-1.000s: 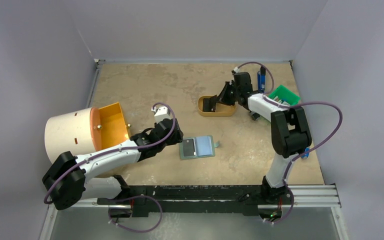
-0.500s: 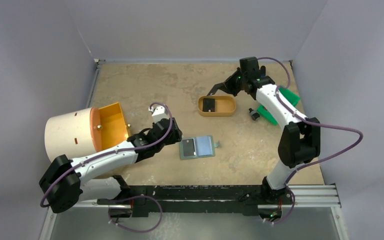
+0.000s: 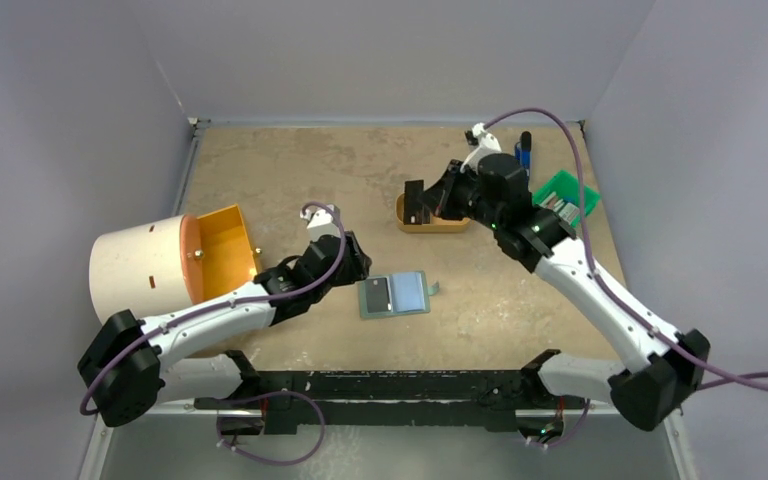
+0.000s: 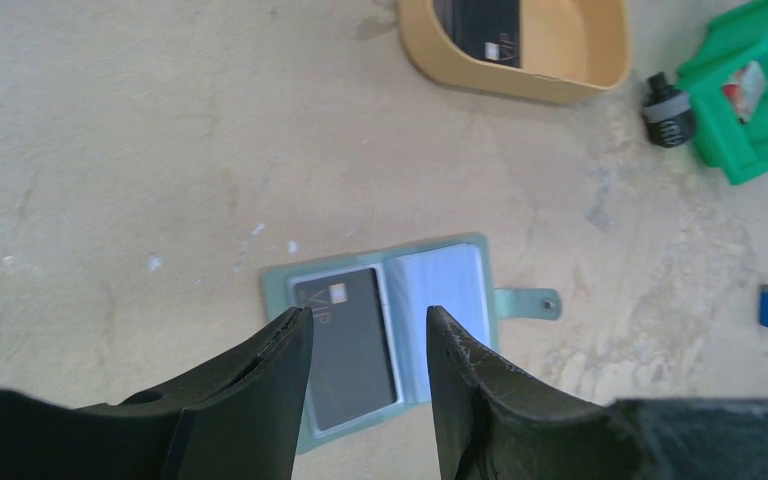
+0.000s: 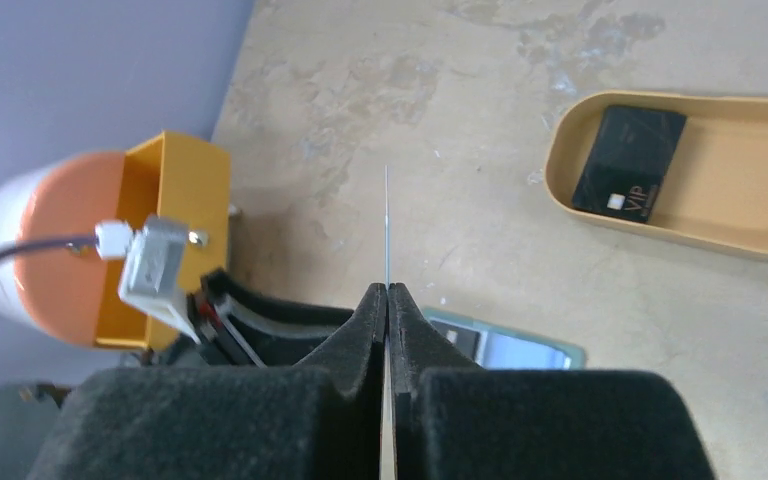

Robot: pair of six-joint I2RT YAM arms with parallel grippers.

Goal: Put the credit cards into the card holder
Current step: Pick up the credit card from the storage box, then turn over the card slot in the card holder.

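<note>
Mottled beige desk: the open card holder lies flat just under and ahead of the left jaws, which stand half apart, with 1 black card pocketed. Right jaws pinch 1 card edge-on, with the tan tray ahead-right.

Tabletop: mottled beige, stone-look, matte. It's boxed in on three sides by plain pale lavender-grey panels: left wall, back wall, right wall. Aluminium rail runs along the near edge, with a grey panel below it. Light is even and diffuse, shadows soft.
</note>
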